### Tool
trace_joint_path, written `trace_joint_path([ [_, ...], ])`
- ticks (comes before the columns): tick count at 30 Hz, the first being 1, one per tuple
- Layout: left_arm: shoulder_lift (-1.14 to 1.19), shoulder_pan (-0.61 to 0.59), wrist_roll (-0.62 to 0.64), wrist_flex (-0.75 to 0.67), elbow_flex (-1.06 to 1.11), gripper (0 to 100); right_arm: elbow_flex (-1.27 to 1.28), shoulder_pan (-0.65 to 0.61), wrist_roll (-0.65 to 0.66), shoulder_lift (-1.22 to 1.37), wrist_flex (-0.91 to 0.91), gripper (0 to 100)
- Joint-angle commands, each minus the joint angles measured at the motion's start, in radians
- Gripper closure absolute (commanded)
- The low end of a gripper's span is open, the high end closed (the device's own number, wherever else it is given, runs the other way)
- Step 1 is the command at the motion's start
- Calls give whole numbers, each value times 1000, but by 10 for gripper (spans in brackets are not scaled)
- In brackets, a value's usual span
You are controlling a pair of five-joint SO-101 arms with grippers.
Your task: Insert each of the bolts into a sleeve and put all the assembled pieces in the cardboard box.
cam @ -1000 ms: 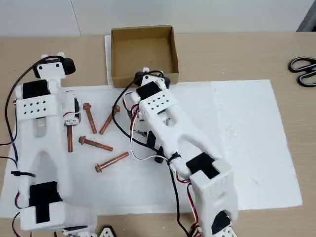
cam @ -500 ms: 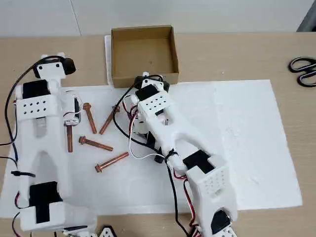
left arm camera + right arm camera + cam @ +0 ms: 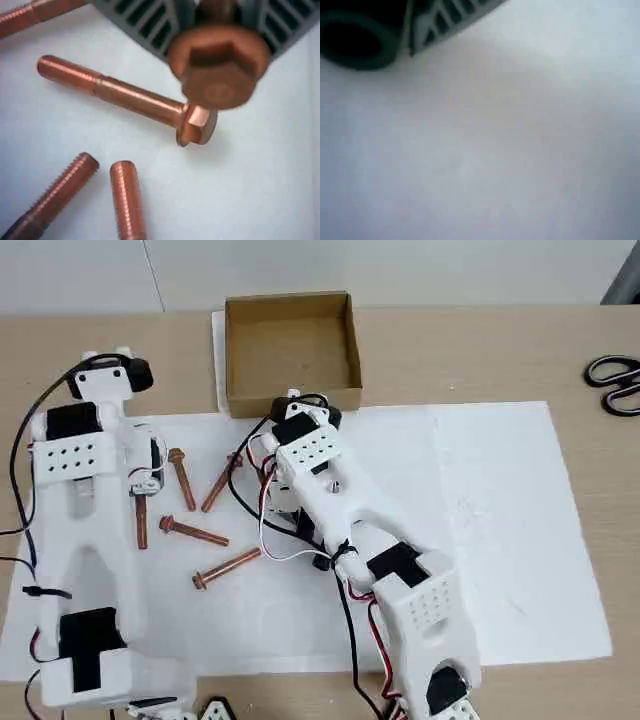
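Note:
My left gripper (image 3: 141, 490) is shut on a copper bolt (image 3: 141, 522) over the white sheet; in the left wrist view its hex head (image 3: 220, 65) sits between the ribbed jaws of the left gripper (image 3: 218, 20). Several loose copper bolts lie beside it, such as one (image 3: 193, 531) and another (image 3: 227, 568); a lying bolt (image 3: 125, 95) shows close below the held one. My right gripper (image 3: 283, 502) is low over the sheet under its own arm, right of the bolts. A dark sleeve (image 3: 355, 42) rests against its ribbed finger (image 3: 445, 17). The cardboard box (image 3: 236, 350) stands behind, open.
The white sheet (image 3: 480, 500) covers the table's middle, bare on its right half. Scissors (image 3: 612, 382) lie at the far right edge. Both arms' bodies stretch from the near edge toward the bolts.
The right arm has shifted a little to the left and its near joints have slid leftward. The left arm and the bolts have stayed put.

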Motion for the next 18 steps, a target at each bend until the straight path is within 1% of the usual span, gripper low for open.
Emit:
trace_joint_path([
  [1,-54,-5,-3,-20,-5,995,-23,-13,-8,1,-4,998],
  [3,-54,-3,-3,-20,-5,995,-23,-13,-8,-2,-2,983],
  [5,-54,-2,-3,-20,-5,995,-23,-8,-8,-4,-2,998],
  [9,-54,-2,-6,-15,-5,995,-23,-7,-6,-21,12,995],
  [14,-55,2,-3,6,-8,995,-23,-7,-3,-140,48,995],
  [18,-63,49,0,66,-10,995,-23,-7,-2,-263,81,995],
])
